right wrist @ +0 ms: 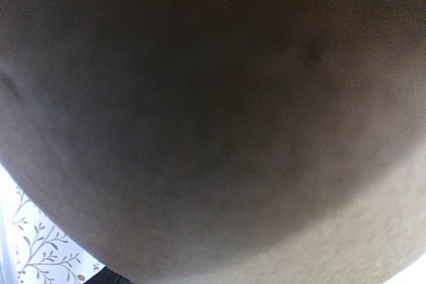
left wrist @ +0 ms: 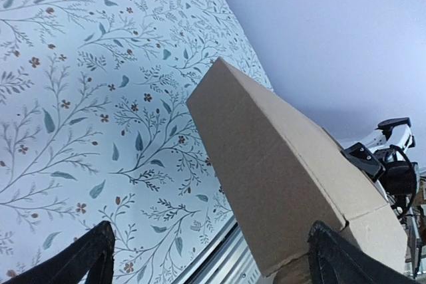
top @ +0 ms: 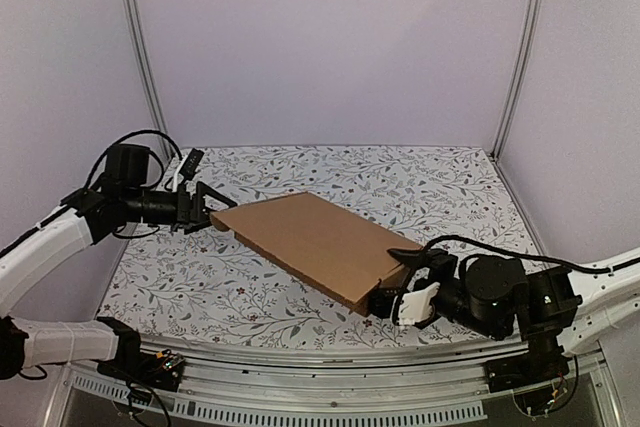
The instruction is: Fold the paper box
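- The paper box (top: 310, 242) is folded into a flat, shallow slab, but its far-left end flap is still open. It is held up above the floral table (top: 420, 182) with its long axis running diagonally, from far-left to near-right.
- Left gripper (top: 213, 213) is at the box's far-left corner, with the jaws spread wide. In the left wrist view both fingers (left wrist: 93, 261) are well apart. The cardboard sits toward the right finger, and the left finger has only table in front of it.
- From the left gripper, the box runs straight away along its long axis toward the other arm. The left gripper faces a corner rather than a flat side.
- Right gripper (top: 402, 280) is at the opposite, near-right end. One black finger lies over the top face and the white pad sits below the end wall, so the jaws straddle that end.
- The right gripper is clamped on the box. The right wrist view is filled with blurred cardboard pressed up to the lens.
- Each arm has one end of the box, and neither is clearly nearer. The right looks engaged; the left looks only positioned.
- Judgement: folding is not done, with a loose flap visible at the far-left end.
- Judgement: any next squeeze or tuck depends on the left gripper's offset. It would need to shift sideways to centre the corner before closing.
- Risk: if the left pushes along the long axis, the box will slide into the right gripper or pivot about it.
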